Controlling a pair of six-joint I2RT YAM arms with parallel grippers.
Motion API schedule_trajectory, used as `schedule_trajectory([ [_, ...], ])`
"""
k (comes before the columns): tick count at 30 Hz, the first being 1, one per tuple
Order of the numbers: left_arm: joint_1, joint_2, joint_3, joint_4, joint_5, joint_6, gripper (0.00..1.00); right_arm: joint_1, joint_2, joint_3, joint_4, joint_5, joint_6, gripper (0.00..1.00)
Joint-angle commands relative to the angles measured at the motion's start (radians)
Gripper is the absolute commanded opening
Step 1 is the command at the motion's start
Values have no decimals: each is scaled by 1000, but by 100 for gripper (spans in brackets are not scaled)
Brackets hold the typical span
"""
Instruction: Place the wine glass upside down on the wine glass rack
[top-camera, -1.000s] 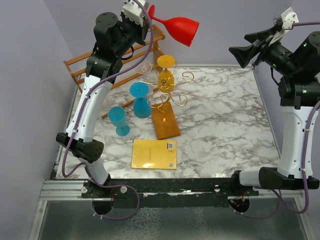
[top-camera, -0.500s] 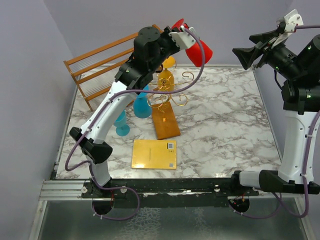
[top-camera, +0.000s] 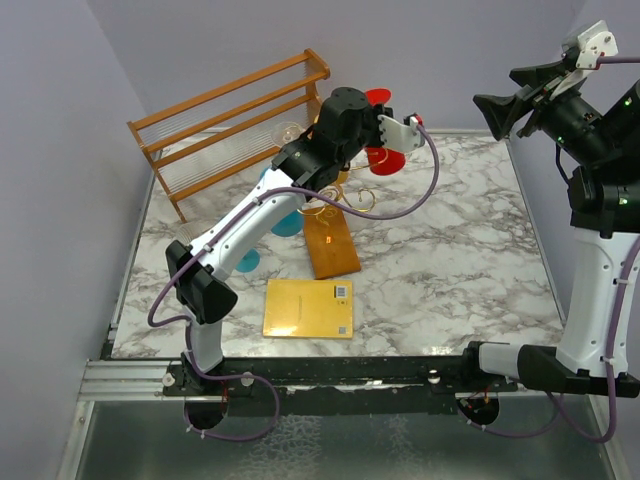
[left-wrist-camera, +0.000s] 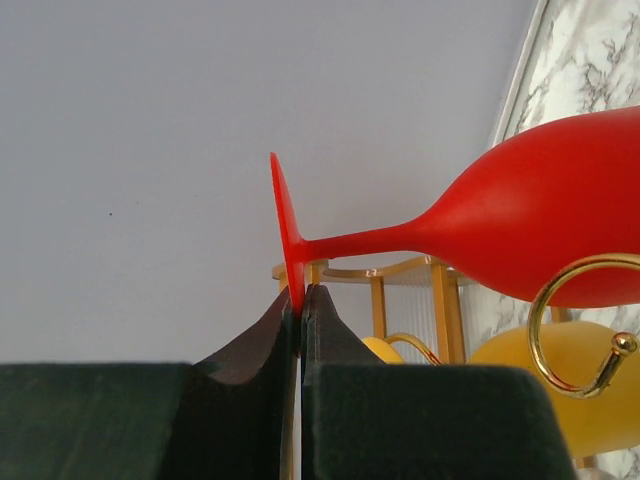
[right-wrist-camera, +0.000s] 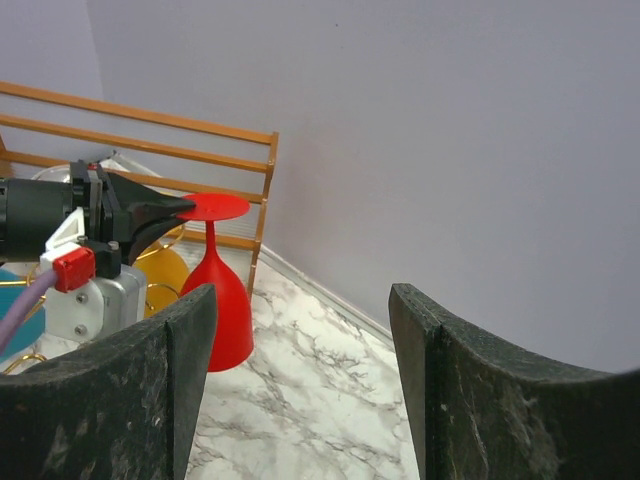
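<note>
Looks past the wide-spread right gripper (right-wrist-camera: 300, 320) at the red wine glass (right-wrist-camera: 222, 310) — bowl down, foot pinched by the left gripper (right-wrist-camera: 182, 208) (slatted wooden shelf (right-wrist-camera: 150, 130) behind).

**Your marble table and its load**

You are looking at a white, grey-veined table (top-camera: 450, 250) that carries five things. A slatted wooden shelf (top-camera: 215, 110) stands at the far left corner. Near the middle lies the brown wooden base of the rack (top-camera: 330, 245), its long side running toward you and the gold wire rising from its far end. Just left of the base hangs a blue glass (top-camera: 288, 222), and a second blue glass (top-camera: 245, 262) stands nearer you; both are partly hidden. A flat yellow board (top-camera: 308, 308) lies just in front of the base, with small labels along its right edge.
</note>
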Motion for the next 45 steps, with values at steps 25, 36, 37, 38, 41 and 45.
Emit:
schedule_trajectory([
  [25,-53,-132,-48,-315,11,134,0,-17,0,-35,-17,14,-6,70],
  [36,-84,-158,-45,-383,23,130,0,-21,-11,-48,-6,7,1,70],
  [37,-87,-161,-46,-388,23,128,0,-21,-12,-50,-4,9,0,70],
  [38,-89,-163,-44,-392,23,128,0,-22,-12,-52,-4,12,0,70],
  [41,-95,-169,-45,-405,21,125,0,-22,-12,-59,0,12,0,70],
  [45,-100,-174,-43,-414,31,126,0,-23,-12,-63,4,7,-1,70],
])
